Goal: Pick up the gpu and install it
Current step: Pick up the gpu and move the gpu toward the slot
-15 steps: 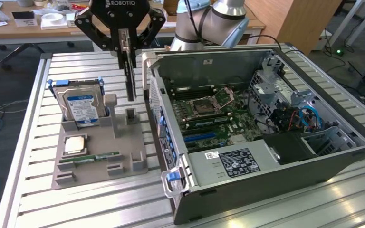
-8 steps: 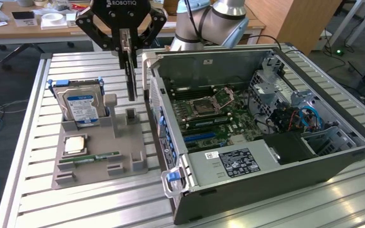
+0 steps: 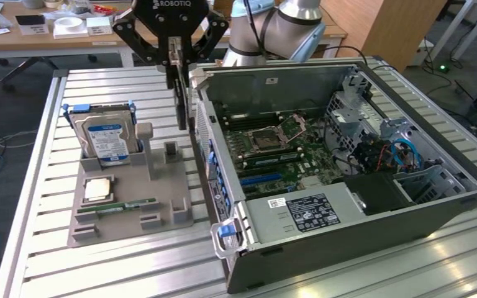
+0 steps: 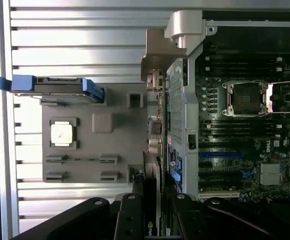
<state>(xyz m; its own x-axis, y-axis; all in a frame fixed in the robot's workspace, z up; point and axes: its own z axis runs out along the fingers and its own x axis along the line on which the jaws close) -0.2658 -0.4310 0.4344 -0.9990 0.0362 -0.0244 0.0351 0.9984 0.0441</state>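
The open computer case (image 3: 346, 248) takes the right of the exterior view, and the grey parts holder (image 3: 164, 183) lies lower left. At upper centre the gripper (image 3: 181, 59) is partly closed on the gpu (image 3: 181, 99). The card hangs straight below it, long axis vertical, apparently just outside the case's left wall.
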